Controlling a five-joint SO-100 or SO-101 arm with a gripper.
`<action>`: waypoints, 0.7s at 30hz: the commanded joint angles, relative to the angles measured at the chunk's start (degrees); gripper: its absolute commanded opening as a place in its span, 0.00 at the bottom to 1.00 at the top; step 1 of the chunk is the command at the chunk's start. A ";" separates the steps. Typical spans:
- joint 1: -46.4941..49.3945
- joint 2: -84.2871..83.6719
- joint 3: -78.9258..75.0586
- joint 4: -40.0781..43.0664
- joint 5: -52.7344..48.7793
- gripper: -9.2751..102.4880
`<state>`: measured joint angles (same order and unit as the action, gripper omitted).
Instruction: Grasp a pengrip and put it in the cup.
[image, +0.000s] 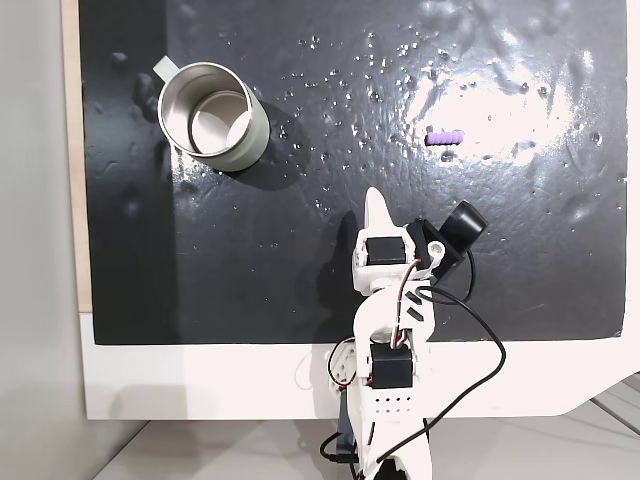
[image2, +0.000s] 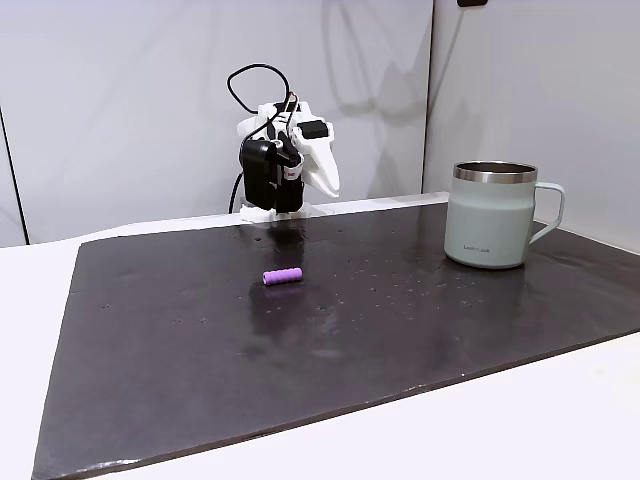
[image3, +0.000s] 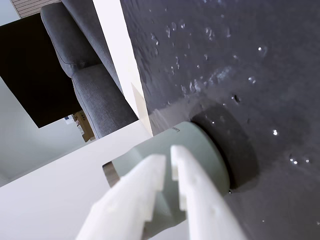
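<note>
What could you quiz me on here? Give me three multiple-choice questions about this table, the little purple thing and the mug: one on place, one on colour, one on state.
1. Where is the pengrip?
A. inside the cup
B. lying on the dark mat
C. held in the pincer

2. What colour is the cup's outer wall?
A. pale greenish-white
B. red
C. black

3. How is the pincer?
A. wide open
C. clamped on the cup's handle
B. nearly closed and empty

Answers:
1. B: in both fixed views it lies alone on the mat, apart from cup and arm.
2. A: a fixed view shows the pale wall under a steel rim.
3. B: the wrist view shows the two fingers almost together with nothing between.
</note>
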<state>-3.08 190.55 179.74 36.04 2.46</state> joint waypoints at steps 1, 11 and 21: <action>-1.05 0.62 2.99 0.35 -0.97 0.08; -1.05 0.62 2.99 0.26 -0.88 0.08; -1.76 -2.64 -12.13 6.06 -2.81 0.08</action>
<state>-3.87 190.20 176.40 39.02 0.88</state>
